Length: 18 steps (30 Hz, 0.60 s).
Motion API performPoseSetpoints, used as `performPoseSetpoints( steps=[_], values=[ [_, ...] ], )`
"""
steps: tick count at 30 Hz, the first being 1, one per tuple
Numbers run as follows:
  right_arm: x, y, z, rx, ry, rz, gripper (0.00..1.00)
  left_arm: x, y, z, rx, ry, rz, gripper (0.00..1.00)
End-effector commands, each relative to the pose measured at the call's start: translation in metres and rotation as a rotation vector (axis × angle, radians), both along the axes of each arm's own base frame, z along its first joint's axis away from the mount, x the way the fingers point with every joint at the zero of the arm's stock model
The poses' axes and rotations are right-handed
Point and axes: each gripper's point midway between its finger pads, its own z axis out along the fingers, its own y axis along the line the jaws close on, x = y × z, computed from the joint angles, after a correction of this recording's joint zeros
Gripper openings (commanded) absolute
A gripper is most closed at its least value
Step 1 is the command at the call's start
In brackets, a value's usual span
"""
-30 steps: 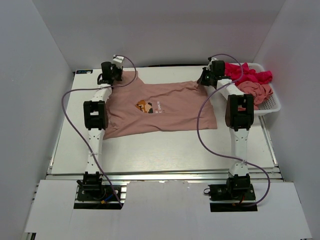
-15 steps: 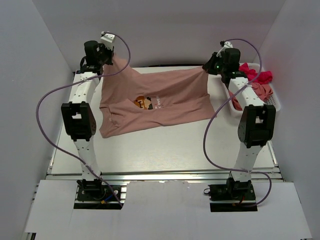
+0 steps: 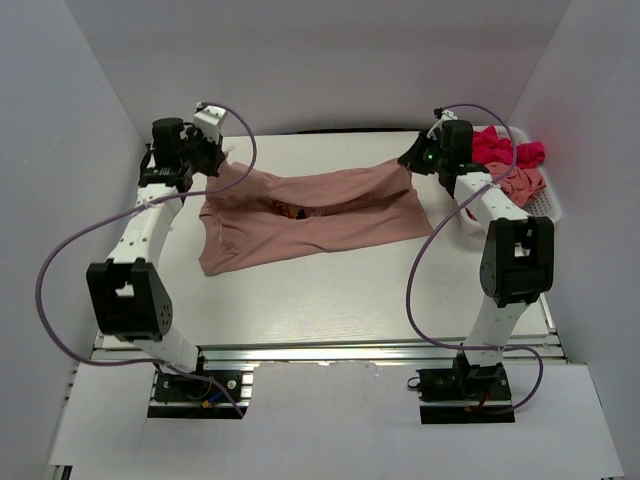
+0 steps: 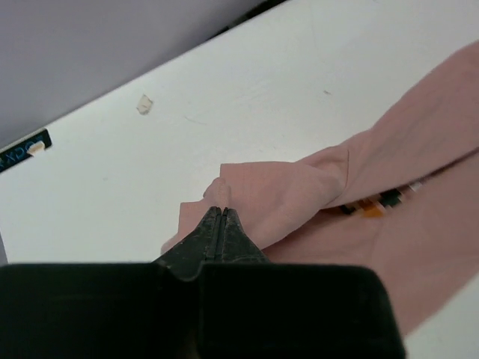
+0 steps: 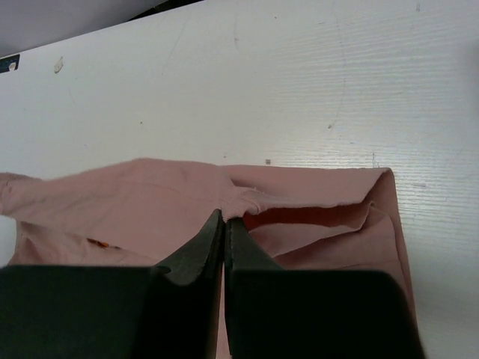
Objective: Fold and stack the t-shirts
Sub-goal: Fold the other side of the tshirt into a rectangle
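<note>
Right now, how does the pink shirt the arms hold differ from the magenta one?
The pink shirt is dusty salmon; the magenta shirt is bright red-pink. The pink shirt is stretched between the left gripper and right gripper, its lower part on the table; the magenta shirt lies bunched in the white basket, untouched. Neither is stacked yet.

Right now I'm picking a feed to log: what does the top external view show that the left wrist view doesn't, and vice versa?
Only top external: the basket with the magenta t-shirt, and the right arm. Only left wrist: a close-up of the left fingers shut on a fabric fold, and a small scrap. Both: the pink t-shirt on the table.
</note>
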Motion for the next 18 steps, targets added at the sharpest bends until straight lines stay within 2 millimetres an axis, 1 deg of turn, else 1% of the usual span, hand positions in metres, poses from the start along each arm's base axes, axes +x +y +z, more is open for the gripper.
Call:
performPoseSetpoints(
  steps=[1, 2, 4, 5, 6, 7, 8, 9, 10, 11, 12, 15, 16, 17, 18],
  values=[
    [0.01, 0.004, 0.045, 0.022, -0.12, 0.009, 0.0, -0.042, -0.006, 0.014, -0.013, -0.003, -0.045, 0.0],
    [0.012, 0.004, 0.039, 0.021, -0.107, 0.009, 0.0, -0.054, -0.009, 0.007, -0.025, 0.016, -0.058, 0.0],
    [0.014, 0.006, 0.036, 0.032, -0.099, 0.017, 0.0, -0.064, -0.012, 0.001, -0.045, 0.036, -0.067, 0.0],
    [0.016, 0.009, 0.028, 0.036, -0.086, 0.026, 0.0, -0.071, -0.013, -0.005, -0.053, 0.045, -0.069, 0.0],
    [0.018, 0.01, 0.024, 0.041, -0.079, 0.03, 0.0, -0.073, -0.013, -0.006, -0.054, 0.045, -0.068, 0.0],
    [0.021, 0.01, 0.026, 0.044, -0.083, 0.031, 0.0, -0.074, -0.013, -0.007, -0.056, 0.044, -0.064, 0.0],
    [0.025, 0.012, 0.015, 0.045, -0.063, 0.031, 0.0, -0.071, -0.011, -0.007, -0.049, 0.029, -0.054, 0.0],
    [0.028, 0.012, 0.014, 0.047, -0.061, 0.031, 0.0, -0.068, -0.008, -0.012, -0.038, 0.031, -0.044, 0.0],
    [0.033, 0.014, 0.019, 0.047, -0.069, 0.037, 0.0, -0.063, -0.006, -0.013, -0.035, 0.027, -0.028, 0.0],
    [0.038, 0.015, 0.009, 0.045, -0.05, 0.038, 0.0, -0.056, -0.004, -0.012, -0.025, 0.009, -0.02, 0.0],
    [0.041, 0.015, 0.008, 0.045, -0.048, 0.038, 0.0, -0.047, 0.0, -0.019, -0.008, 0.016, -0.005, 0.0],
    [0.053, 0.018, 0.005, 0.049, -0.05, 0.043, 0.0, -0.024, 0.006, -0.021, -0.003, -0.019, 0.031, 0.0],
    [0.056, 0.018, 0.003, 0.048, -0.048, 0.045, 0.0, -0.011, 0.006, -0.028, -0.005, -0.012, 0.038, 0.0],
    [0.064, 0.019, 0.0, 0.046, -0.048, 0.044, 0.0, -0.001, 0.007, -0.025, -0.009, -0.032, 0.043, 0.0],
    [0.07, 0.018, -0.001, 0.039, -0.053, 0.043, 0.0, 0.007, 0.008, -0.027, -0.008, -0.031, 0.05, 0.0]
  ],
)
